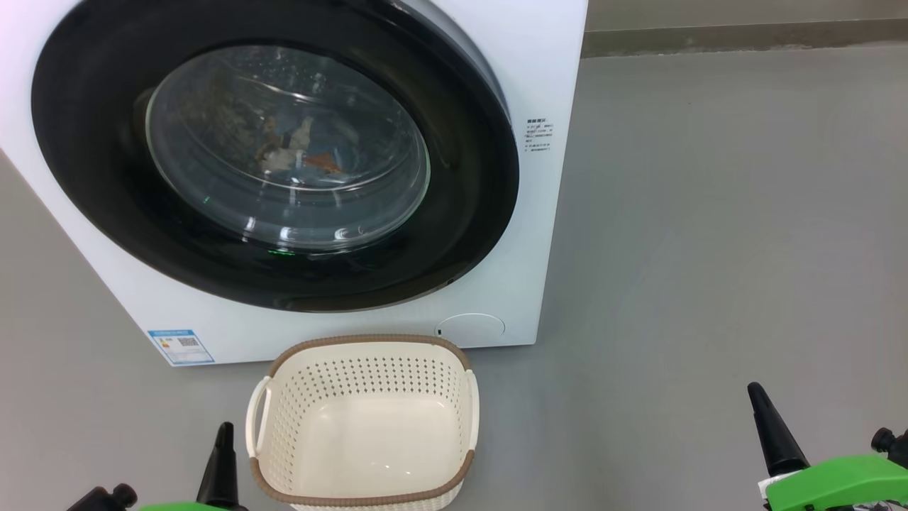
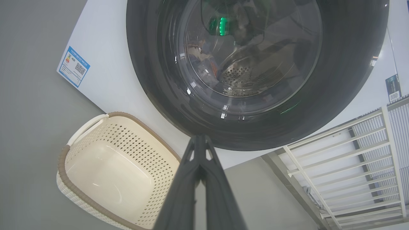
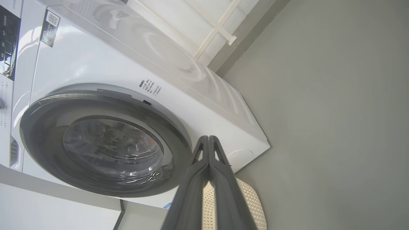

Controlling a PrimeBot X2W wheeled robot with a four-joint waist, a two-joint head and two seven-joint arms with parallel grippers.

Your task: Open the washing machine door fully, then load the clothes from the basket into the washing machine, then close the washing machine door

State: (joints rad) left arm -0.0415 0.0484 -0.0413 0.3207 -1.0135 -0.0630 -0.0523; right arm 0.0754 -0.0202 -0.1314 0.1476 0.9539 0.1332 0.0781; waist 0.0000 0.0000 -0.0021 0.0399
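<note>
Nearest, the left gripper (image 1: 225, 443) and the right gripper (image 1: 770, 426) hang low, pinched shut and empty, likely parked with nothing left to carry. Between them the basket (image 1: 369, 339) stands empty on the smooth grey floor (image 1: 709, 213), just before the washing machine (image 1: 546, 71). The washing machine door (image 1: 106, 177) looks closed, with the clothes (image 1: 291, 145) behind its glass. Beyond, bare floor meets a skirting (image 1: 745, 35).

The left gripper (image 2: 199, 140) has its two long dark fingers pressed tight together, tips lined up just under the big round glossy black washing machine door (image 2: 153, 80). Through the glass you can make out the perforated steel drum (image 2: 238, 78) and a scrap of orange-printed fabric (image 2: 201, 56). The small cream perforated plastic basket with a brown rim (image 2: 64, 166) sits on the grey floor (image 2: 32, 95), just beside the big white washing machine (image 2: 108, 83).
</note>
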